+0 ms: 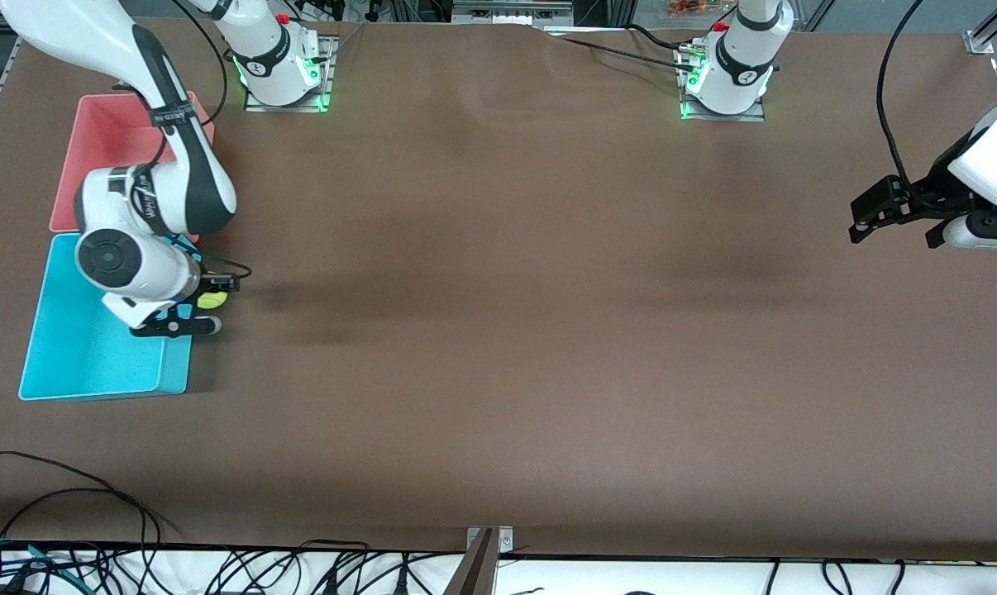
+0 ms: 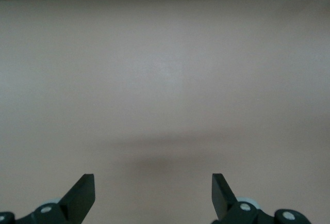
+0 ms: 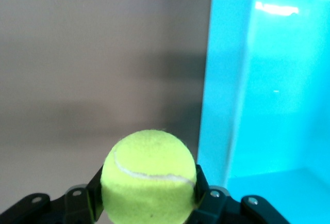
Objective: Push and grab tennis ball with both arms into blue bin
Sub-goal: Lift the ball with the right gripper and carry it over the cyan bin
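A wide brown table (image 1: 498,330) fills the front view, with cables strung along its near edge. At the right arm's end of the table a pink bin (image 1: 102,140) is seen, and a blue bin (image 1: 93,347) is set just beside it, nearer to the front camera. The right gripper (image 1: 205,302) is placed at the blue bin's wall that faces the middle of the table, and its fingers are clenched on the tennis ball (image 1: 211,300). In the right wrist view the ball (image 3: 149,180) is pinched between the two black fingers (image 3: 200,185), just beside the blue wall (image 3: 221,95), outside the bin. The ball is held clear of the table. The left gripper (image 1: 895,216) is held over bare table at the left arm's end, where that arm waits. Its fingers (image 2: 80,198) are spread wide, and nothing is gripped between them.
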